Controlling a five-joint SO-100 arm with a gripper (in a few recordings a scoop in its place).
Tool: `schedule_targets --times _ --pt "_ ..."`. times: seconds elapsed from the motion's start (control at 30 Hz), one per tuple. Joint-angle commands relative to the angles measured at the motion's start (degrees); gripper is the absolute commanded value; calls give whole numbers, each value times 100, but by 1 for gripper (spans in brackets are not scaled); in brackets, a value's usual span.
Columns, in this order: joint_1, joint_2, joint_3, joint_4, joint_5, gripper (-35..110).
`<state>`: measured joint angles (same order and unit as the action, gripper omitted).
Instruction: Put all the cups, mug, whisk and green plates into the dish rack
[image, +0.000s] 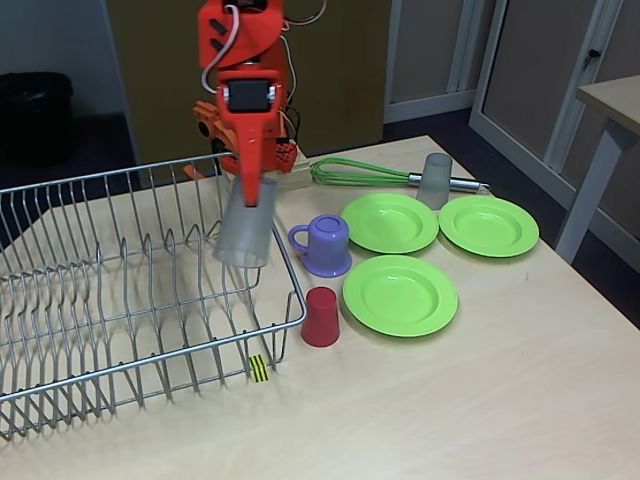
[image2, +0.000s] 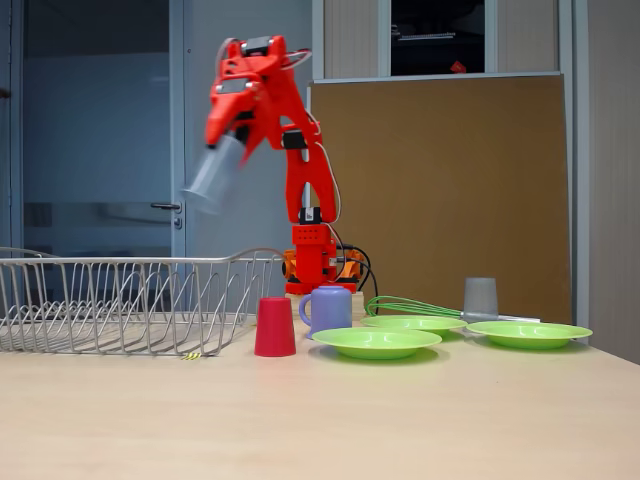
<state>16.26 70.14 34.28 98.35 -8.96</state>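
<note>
Overhead, pale wood table (image: 480, 400), brown board (image2: 440, 180) behind.

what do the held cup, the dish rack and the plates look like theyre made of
Grey cup in the gripper: probably translucent plastic; the rack wires show through it. Dish rack: thin silvery wire, likely metal, with bright glints. Green plates: likely plastic, opaque lime with a smooth soft sheen.
</note>
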Motion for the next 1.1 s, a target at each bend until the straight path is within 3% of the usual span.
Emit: schedule_targets --times 0.0,0.17,0.4,1.07 --pt "1055 -633 -686 -79 -571 14" --pt "2004 -2479 -2338 -185 -1125 13" --pt "2654 -3568 -2584 -738 -1450 13" --pt "2593 -4131 -2637 -1239 -1907 20"
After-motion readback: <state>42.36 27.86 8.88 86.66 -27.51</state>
